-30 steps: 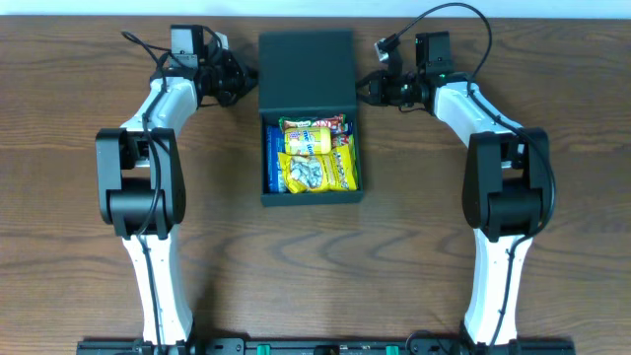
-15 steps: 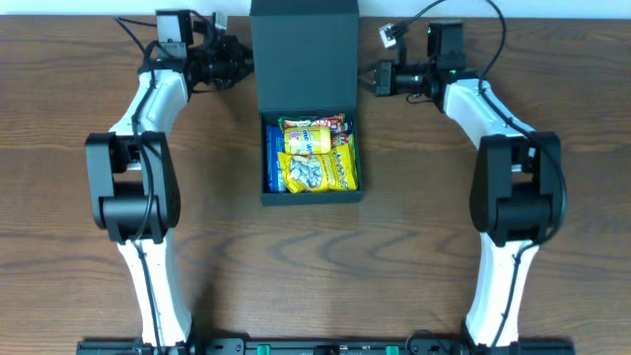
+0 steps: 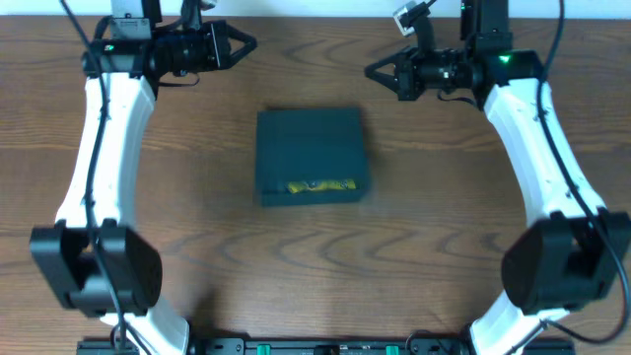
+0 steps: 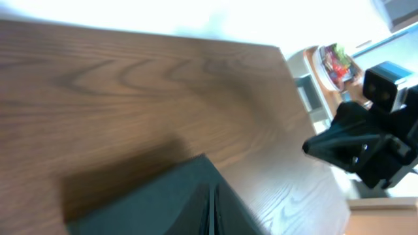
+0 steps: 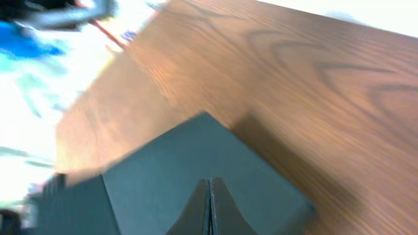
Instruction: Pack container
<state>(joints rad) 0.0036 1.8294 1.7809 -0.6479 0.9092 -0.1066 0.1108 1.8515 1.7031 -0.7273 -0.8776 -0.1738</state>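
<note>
The container (image 3: 311, 148), a dark green-black square box, sits mid-table with its flap lid down. A thin strip of yellow snack packets (image 3: 317, 184) shows under the lid's front edge. My left gripper (image 3: 244, 44) is shut and empty, raised behind and left of the box. My right gripper (image 3: 375, 71) is shut and empty, raised behind and right of it. In the right wrist view the shut fingers (image 5: 210, 205) hang over the lid (image 5: 163, 166). In the left wrist view the shut fingers (image 4: 212, 212) sit over the lid.
The wooden table (image 3: 197, 247) surrounds the box. The right arm (image 4: 366, 143) shows across from the left wrist camera. The table's back edge (image 3: 315, 18) runs just behind both grippers. Cables hang from both wrists.
The lid stood open with the snacks exposed; now it lies down over the box. Both grippers have lifted up and away from the lid's sides, toward the back.
</note>
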